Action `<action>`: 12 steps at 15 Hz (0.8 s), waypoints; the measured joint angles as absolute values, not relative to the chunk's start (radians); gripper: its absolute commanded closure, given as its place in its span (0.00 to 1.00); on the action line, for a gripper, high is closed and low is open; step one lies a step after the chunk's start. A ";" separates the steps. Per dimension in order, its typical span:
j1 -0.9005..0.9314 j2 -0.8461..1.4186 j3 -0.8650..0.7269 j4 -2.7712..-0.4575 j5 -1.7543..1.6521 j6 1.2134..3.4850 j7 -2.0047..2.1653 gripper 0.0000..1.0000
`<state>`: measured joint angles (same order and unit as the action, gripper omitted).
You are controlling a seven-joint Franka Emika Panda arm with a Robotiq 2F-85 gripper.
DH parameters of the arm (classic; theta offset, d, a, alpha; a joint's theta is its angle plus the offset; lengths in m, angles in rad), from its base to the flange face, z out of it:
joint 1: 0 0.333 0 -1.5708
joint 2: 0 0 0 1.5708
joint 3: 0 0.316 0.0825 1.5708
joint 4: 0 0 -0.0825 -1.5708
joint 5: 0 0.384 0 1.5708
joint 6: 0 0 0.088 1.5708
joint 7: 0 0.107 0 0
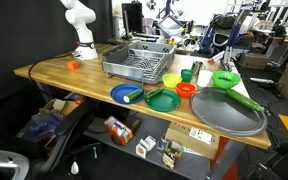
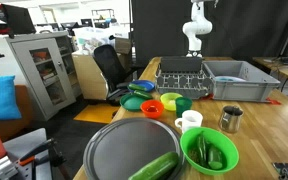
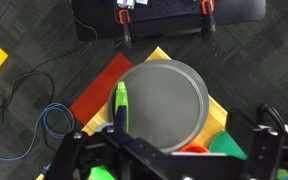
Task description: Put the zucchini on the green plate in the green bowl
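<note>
Exterior view: arm (image 1: 79, 25) stands upright at the 10 o'clock end of the counter (image 1: 64, 78); its pincer is too small to judge here. Zucchini (image 1: 154, 96) lies on the green plate (image 1: 171, 103), near the counter's front edge. Blue plate (image 1: 117, 93) sits just beside it at 9 o'clock, red bowl (image 1: 185, 89) at 2 o'clock. Green bowl (image 1: 225, 79) is further out at 2 o'clock, apart from the plate. Tray (image 1: 227, 118) is at 5 o'clock of that bowl.

Exterior view: tray (image 2: 109, 150) is at 6 o'clock, and the green bowl (image 2: 210, 169) is just beside it at 3 o'clock. Green plate (image 2: 131, 103) is at 11 o'clock of the tray; can't make out the zucchini on it.

Wrist view: pincer (image 3: 170, 150) comes in at 6 o'clock, fingers (image 3: 72, 148) spread wide, gripping nothing. Tray (image 3: 169, 90) is centre frame, with the green bowl's edge (image 3: 231, 148) at 7 o'clock.
</note>
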<state>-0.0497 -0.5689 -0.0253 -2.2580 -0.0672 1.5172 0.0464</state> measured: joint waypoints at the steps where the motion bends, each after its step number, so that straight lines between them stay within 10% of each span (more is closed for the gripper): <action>1: -0.050 -0.569 -0.025 -2.258 -0.067 1.517 0.046 0.00; 12: 0.095 -0.457 0.011 -2.287 0.111 1.628 -0.044 0.00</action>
<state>0.0948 -0.4565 0.0108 -2.2870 0.1110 1.6278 -0.0441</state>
